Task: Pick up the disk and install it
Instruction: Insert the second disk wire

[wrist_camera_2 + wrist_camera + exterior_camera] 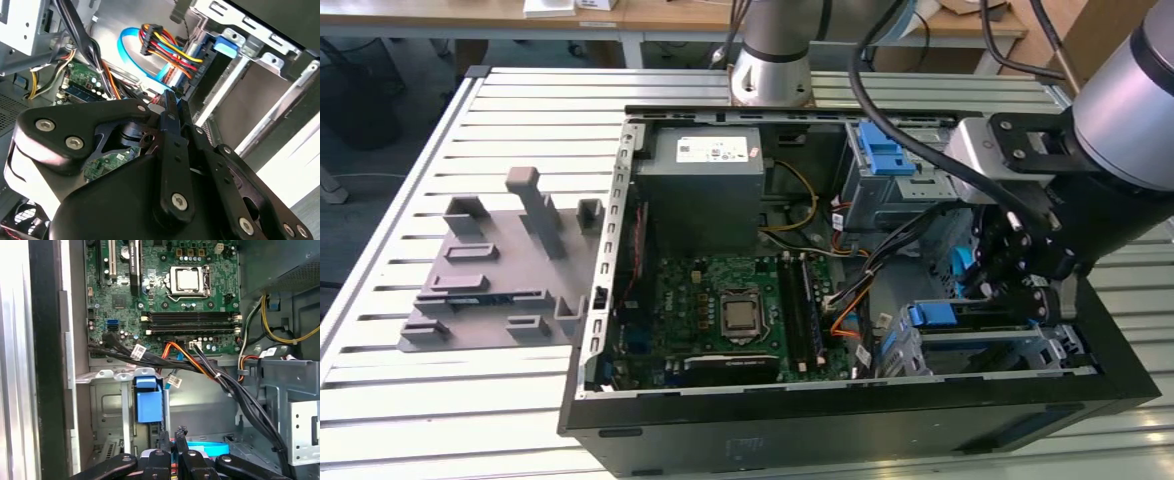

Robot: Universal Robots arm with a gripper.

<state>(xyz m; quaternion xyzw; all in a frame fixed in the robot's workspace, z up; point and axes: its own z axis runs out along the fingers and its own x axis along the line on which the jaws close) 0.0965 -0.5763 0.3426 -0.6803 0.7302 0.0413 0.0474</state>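
Where the arm reaches into the open computer case (854,430), at about 3 o'clock in the exterior view, hangs as a black gripper (1014,275) over the drive bays. In both wrist views, drawn in to a thin slit at the fingertips of that gripper (172,432) (172,102), pinched on a slim blue edge. Looks to be a looped blue cable, just under the fingers and seen in the exterior view as a blue sliver (962,265) touching the gripper at its 9 o'clock side. Just beyond, in the first wrist view, a grey metal drive cage with a blue latch (149,400), in the exterior view at about 4 o'clock in the case (931,315). Farther in, crossed by a bundle of black and orange cables (210,370). Past those, a green motherboard (170,290) (720,310) with its processor socket (740,312) near the case centre. At 12 o'clock, a grey power supply box (707,190), with a second blue-latched cage (894,170) at 1 o'clock. Outside the case, at 9 o'clock on the slatted metal table (400,400), a grey moulded fixture (494,270).
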